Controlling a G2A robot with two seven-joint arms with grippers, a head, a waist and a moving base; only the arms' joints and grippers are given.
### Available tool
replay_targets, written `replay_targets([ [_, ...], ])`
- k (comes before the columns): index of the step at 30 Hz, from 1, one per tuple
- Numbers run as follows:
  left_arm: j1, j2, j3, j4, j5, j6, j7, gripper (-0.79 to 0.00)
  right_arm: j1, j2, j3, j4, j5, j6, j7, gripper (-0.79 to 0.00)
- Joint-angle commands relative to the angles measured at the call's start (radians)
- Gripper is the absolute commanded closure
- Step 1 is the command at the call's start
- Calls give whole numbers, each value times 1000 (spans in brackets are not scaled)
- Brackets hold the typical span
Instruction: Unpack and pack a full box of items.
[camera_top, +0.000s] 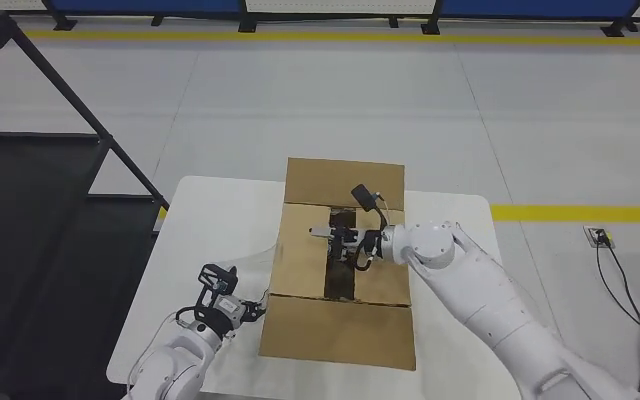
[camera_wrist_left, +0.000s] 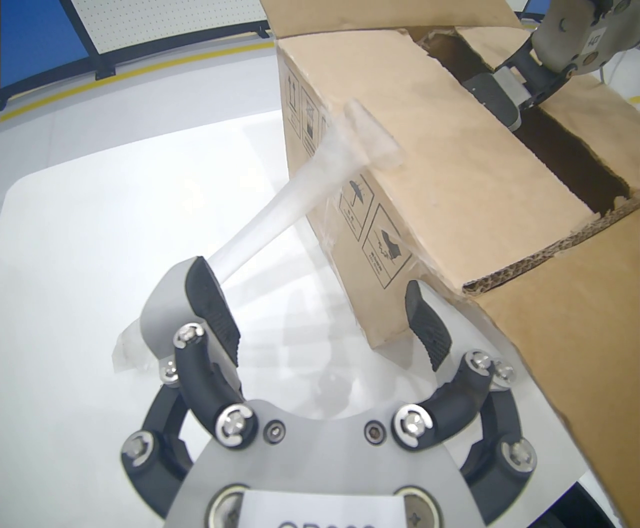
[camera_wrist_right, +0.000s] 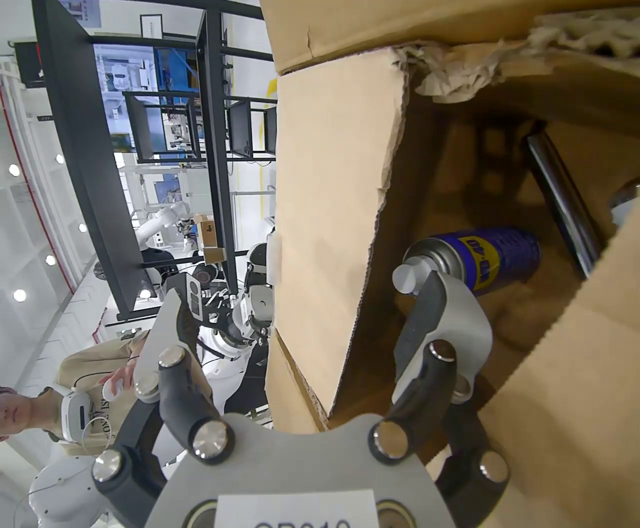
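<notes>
- Cardboard box (camera_top: 345, 270) sits in the middle of the white table (camera_top: 200, 220). Its near and far flaps are folded out, and a dark gap runs between the two top flaps.
- The right pincer (camera_top: 340, 238) is at that gap, spread wide. One finger is inside the box and the other outside, with the left top flap (camera_wrist_right: 325, 200) standing between them, not squeezed.
- Inside the box, a blue spray can (camera_wrist_right: 490, 255) stands upright just beyond the inner finger. A dark rod (camera_wrist_right: 560, 200) lies farther in.
- The left pincer (camera_wrist_left: 305, 277) is low over the table by the box's near left corner, spread and gripping nothing.
- A clear tape strip (camera_wrist_left: 300, 200) stretches from the box's top edge down to one finger's outer side.
</notes>
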Motion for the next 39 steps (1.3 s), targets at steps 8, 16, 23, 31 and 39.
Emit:
replay_targets([
  [8,41,4,-55,-23,-38,-5,30,-785,40,-58,5,138,136,-97,77,-785],
  [16,140,16,-125,-143,1,-74,93,-785,62,-87,35,198,234,-172,160,-785],
  [23,185,25,-138,-230,103,-139,98,-785,70,-115,43,186,262,-212,146,-785],
  [31,118,14,-87,-221,77,-59,45,-785,54,-156,32,155,276,-300,87,-785],
  [39,66,2,-56,-202,2,-1,25,-785,40,-197,30,170,337,-382,115,-785],
])
